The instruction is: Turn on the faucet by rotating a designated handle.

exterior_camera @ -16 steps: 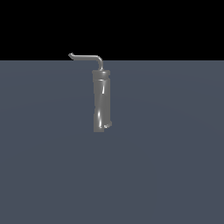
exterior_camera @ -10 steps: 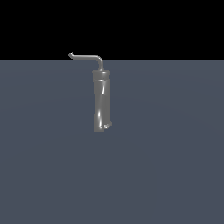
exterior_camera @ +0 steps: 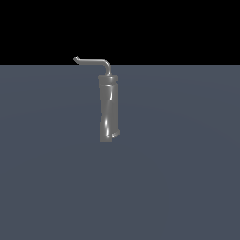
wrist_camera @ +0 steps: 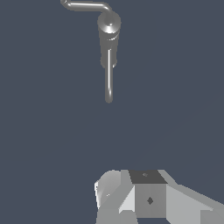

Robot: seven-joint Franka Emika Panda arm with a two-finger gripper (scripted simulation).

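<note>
The faucet (exterior_camera: 108,108) stands upright on the flat grey-blue floor (exterior_camera: 187,178), a little toward the exterior view's left of centre and near the line where the floor meets the black backdrop. It is a tall, glossy grey column with a slight twist, and a small nub (exterior_camera: 115,135) sits at its foot on the exterior view's right side.

From the top of the column rises the handle (exterior_camera: 93,61) — a thin grey rod that curves through an elbow at about the 1 o'clock corner of the column top, then runs level toward 9 o'clock, ending in a slightly upturned tip. It is far slimmer than the column below it.

In the wrist view the faucet (wrist_camera: 108,35) is seen from above: its round cap, the handle (wrist_camera: 85,6) bending away from it, and a thin bright rod-like streak running from the cap toward 6 o'clock.

The gripper (wrist_camera: 144,197) shows only as pale, blocky grey shapes at the frame edge, well apart from the faucet and touching nothing — its fingertips lie out of the picture, so whether they are spread or pressed together I cannot tell.
</note>
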